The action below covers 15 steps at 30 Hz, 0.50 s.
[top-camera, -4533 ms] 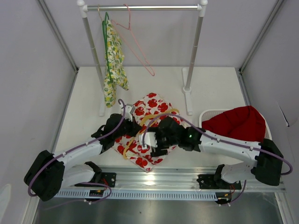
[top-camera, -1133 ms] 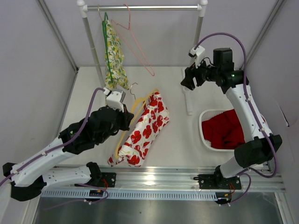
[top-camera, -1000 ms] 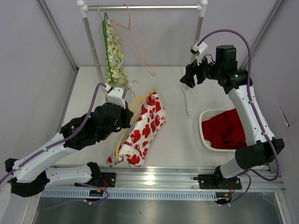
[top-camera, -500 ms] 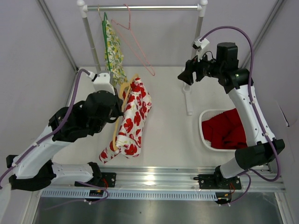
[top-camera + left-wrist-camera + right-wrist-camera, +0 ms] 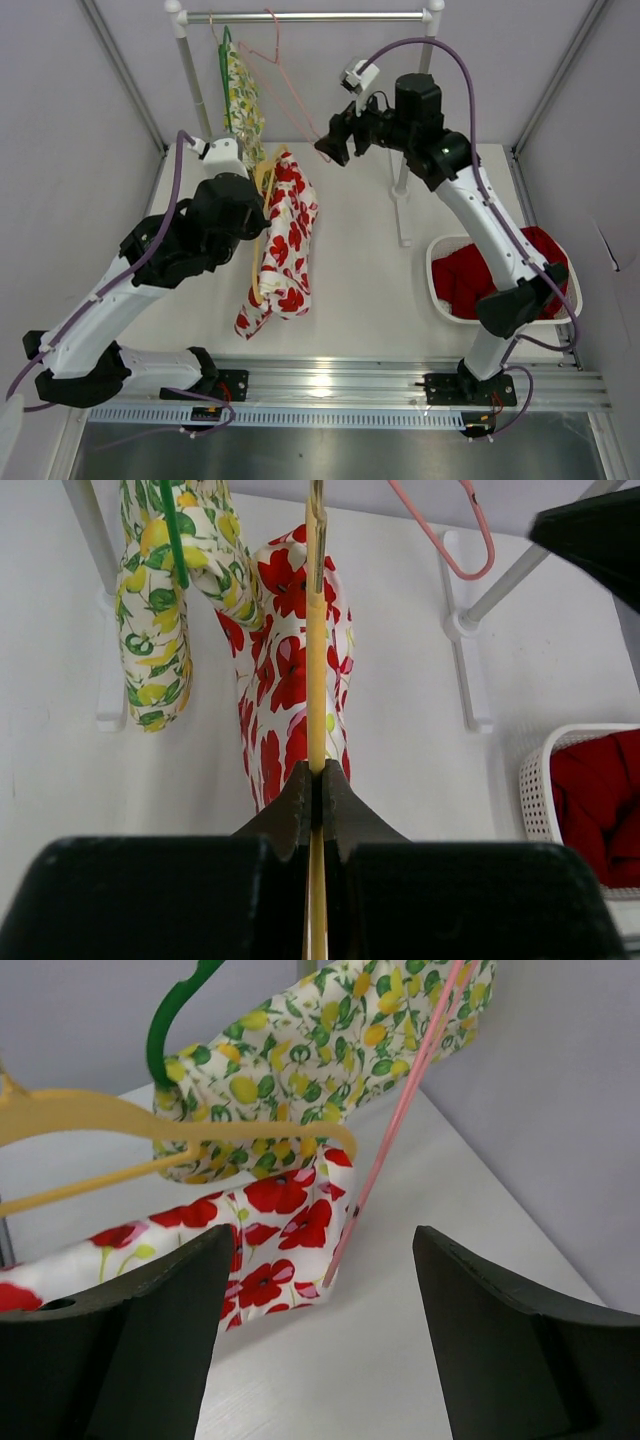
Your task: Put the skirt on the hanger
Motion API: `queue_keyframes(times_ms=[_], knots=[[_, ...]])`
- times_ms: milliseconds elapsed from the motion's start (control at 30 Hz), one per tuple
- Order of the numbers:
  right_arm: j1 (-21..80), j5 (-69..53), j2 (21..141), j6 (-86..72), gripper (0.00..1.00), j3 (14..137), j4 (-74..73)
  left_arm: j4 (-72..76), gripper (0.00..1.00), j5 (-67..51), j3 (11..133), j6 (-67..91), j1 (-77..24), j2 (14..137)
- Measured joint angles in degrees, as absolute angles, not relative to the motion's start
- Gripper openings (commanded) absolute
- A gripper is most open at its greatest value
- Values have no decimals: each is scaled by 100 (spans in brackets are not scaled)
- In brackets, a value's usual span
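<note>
Left end effector (image 5: 318, 780) pinches the yellow hanger (image 5: 316, 680), red-poppy skirt (image 5: 288, 240) seemingly draped over it; right end effector (image 5: 325, 1290) spread wide beside the pink hanger (image 5: 398, 1110).

bright, even, diffuse light on the white table (image 5: 360, 290), shadows faint and soft. a glare patch sits on the metal rail (image 5: 320, 385) in the top view. in both wrist views the near black fingers (image 5: 120, 1360) look soft, underexposed and almost featureless.
</note>
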<state>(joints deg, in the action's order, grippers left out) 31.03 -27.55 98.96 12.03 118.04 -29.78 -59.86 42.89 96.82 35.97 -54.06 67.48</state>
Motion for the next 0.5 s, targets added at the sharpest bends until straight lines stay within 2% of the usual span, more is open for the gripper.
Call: queue_keyframes(times_ms=[333,400,433,500], knots=[[3406,-1903,11452,1267,78,12820,-2585,-5428,0,4005,9671,3234,-5312,7008],[3428,-1743,11732,1278,66,13054,-2499,-5424,0,3981,9756,3190,-5271,7153],[3446,-1658,11817,1278,50,13113,-2451,-5435,0,3970,9828,3166,-5247,7240],[3454,-1518,11893,1286,36,13126,-2381,-5450,0,3962,9977,3135,-5205,7369]])
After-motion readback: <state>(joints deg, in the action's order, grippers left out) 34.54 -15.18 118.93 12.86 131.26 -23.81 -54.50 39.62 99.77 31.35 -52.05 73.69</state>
